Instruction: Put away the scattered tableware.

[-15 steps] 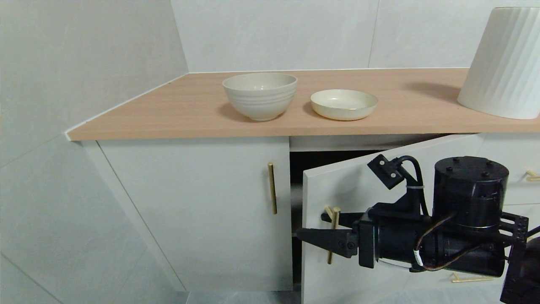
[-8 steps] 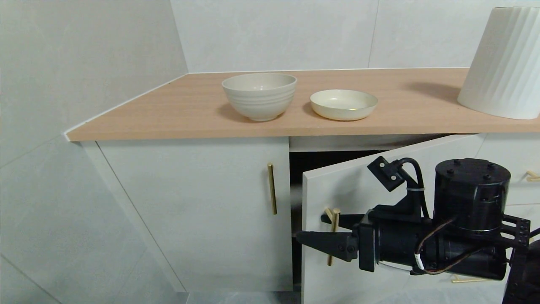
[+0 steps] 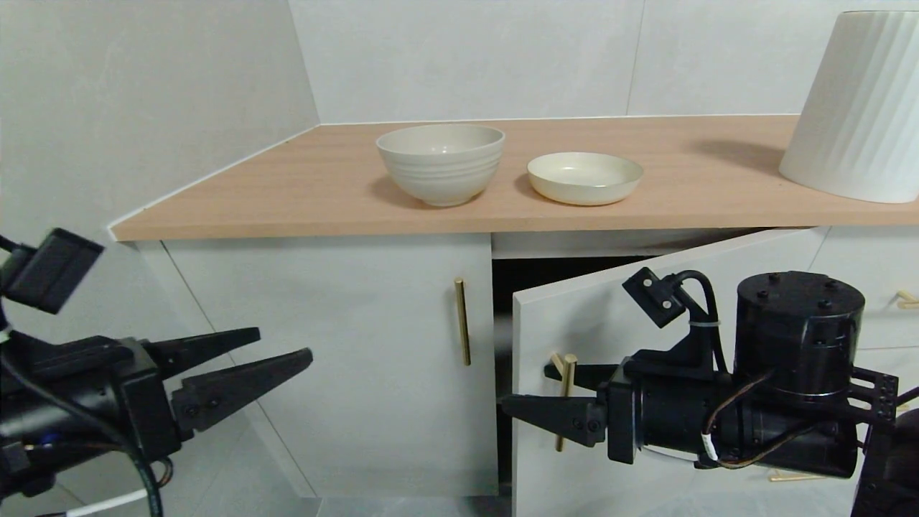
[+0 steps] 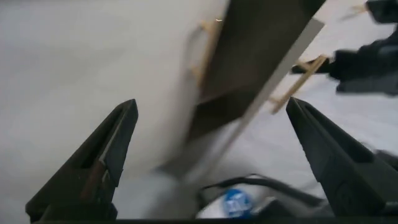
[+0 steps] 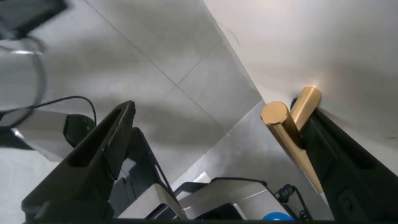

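A deep cream bowl and a shallow cream dish stand side by side on the wooden counter. Below them, the right cabinet door hangs partly ajar. Its gold handle sits between the fingers of my right gripper, which is open. In the right wrist view the handle lies against one finger of that gripper. My left gripper is open and holds nothing, low at the left before the shut left door. The left wrist view shows this gripper facing the ajar door.
A tall white ribbed vessel stands on the counter's far right. The shut left door has a vertical gold handle. Drawer handles show at the right edge. A tiled wall closes the left side.
My left arm has come into view at the lower left with its gripper open. The right gripper and the door's edge have shifted slightly left.
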Robot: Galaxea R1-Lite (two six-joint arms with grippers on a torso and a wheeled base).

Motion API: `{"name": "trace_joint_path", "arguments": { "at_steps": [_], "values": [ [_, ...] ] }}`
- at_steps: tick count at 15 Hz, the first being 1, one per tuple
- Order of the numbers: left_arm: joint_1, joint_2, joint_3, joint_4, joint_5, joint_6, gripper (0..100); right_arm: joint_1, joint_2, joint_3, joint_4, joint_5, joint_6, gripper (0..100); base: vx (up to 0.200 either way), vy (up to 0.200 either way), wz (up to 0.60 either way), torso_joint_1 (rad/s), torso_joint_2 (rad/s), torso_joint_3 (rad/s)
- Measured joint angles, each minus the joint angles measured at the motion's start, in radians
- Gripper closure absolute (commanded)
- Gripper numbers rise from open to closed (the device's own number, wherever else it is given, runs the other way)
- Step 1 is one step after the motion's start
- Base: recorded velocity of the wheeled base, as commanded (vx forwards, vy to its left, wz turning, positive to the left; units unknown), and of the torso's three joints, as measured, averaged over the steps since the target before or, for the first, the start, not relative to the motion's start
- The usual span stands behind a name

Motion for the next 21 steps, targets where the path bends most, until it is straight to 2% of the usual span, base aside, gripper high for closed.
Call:
{"name": "trace_joint_path", "arguments": {
  "at_steps": [1,3,4,8,9,12,14,15,17,18,19,21],
  "values": [
    [-0.02,0.034,0.006,-0.007,-0.001,-0.037,0,0.0,0.0,0.0,0.001,0.0,0.0,0,0.0,0.0,0.0,0.0,0.0,0.0],
    [-0.087,0.078,0.01,-0.011,-0.004,-0.158,0,-0.001,0.001,-0.001,0.002,0.001,0.0,0,0.0,0.0,0.0,0.0,0.0,0.0],
    [-0.114,0.094,0.011,-0.012,-0.004,-0.183,0,-0.002,0.001,-0.002,0.003,0.001,0.0,0,0.0,0.0,0.0,0.0,0.0,0.0],
    [-0.167,0.154,0.024,-0.015,-0.003,-0.192,0,-0.003,0.002,-0.003,0.004,0.001,0.0,0,0.0,0.0,0.0,0.0,0.0,0.0],
    [-0.176,0.162,0.027,-0.015,-0.003,-0.192,100,-0.003,0.003,-0.003,0.004,0.0,0.0,0,0.0,0.0,0.0,0.0,0.0,0.0],
    [-0.189,0.173,0.032,-0.035,-0.003,-0.192,100,-0.003,0.007,-0.003,0.002,-0.001,0.0,0,0.0,0.0,0.0,0.0,0.0,0.0],
    [-0.19,0.183,0.039,-0.074,-0.004,-0.179,100,-0.003,0.008,-0.003,0.003,-0.001,-0.001,0,0.0,0.0,0.0,0.0,0.0,0.0],
    [-0.191,0.195,0.053,-0.098,-0.003,-0.153,100,-0.003,0.009,-0.003,0.003,-0.001,-0.001,0,0.0,0.0,0.0,0.0,0.0,0.0],
    [-0.191,0.244,0.118,-0.202,0.014,-0.041,100,-0.003,0.01,-0.002,0.003,-0.001,-0.001,0,0.0,0.0,0.0,0.0,0.0,0.0],
    [-0.202,0.271,0.136,-0.222,0.024,-0.026,100,-0.003,0.01,-0.001,0.004,-0.002,-0.001,0,0.0,0.0,0.0,0.0,0.0,0.0],
    [-0.224,0.299,0.134,-0.231,0.028,-0.026,100,-0.003,0.01,-0.001,0.004,-0.002,-0.001,0,0.0,0.0,0.0,0.0,0.0,0.0],
    [-0.261,0.353,0.111,-0.235,0.029,-0.057,100,-0.003,0.01,0.0,0.005,-0.002,-0.001,0,0.0,0.0,0.0,0.0,0.0,0.0]
  ]
}}
